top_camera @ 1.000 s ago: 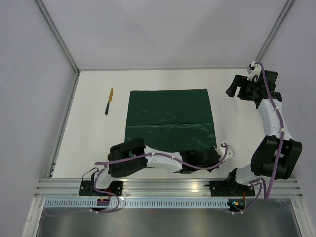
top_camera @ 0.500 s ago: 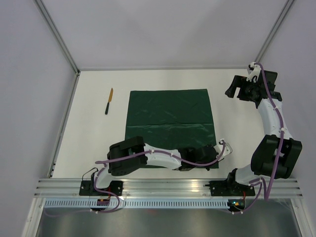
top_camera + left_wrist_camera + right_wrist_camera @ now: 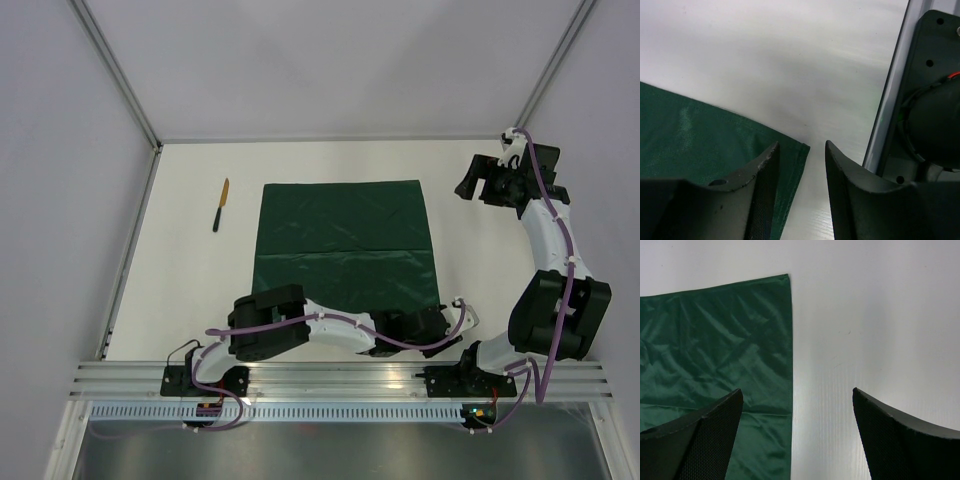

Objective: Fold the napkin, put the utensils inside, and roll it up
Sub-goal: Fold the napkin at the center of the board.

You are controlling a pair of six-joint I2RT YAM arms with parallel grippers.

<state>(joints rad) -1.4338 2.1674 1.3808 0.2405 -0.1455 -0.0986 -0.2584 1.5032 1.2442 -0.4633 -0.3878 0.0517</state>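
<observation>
the napkin (image 3: 345, 240) is lying flat and unfolded in the middle of the table (image 3: 180, 290), so the fold is judged to be only starting. the left claw (image 3: 801, 152) is sitting low at its near right corner, jaws narrowly apart, the corner under the gap, nothing pinched. the right claw (image 3: 797, 397) is hovering wide and empty beside the far right corner. next, a claw likely needs to be closing on a corner and carrying it across. one orange-and-dark utensil (image 3: 220, 205) is lying left of the napkin, apart. no container is showing.

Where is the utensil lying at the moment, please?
In the top view the utensil lies on the left side of the table, just left of the napkin's far left corner and not touching it.
</observation>
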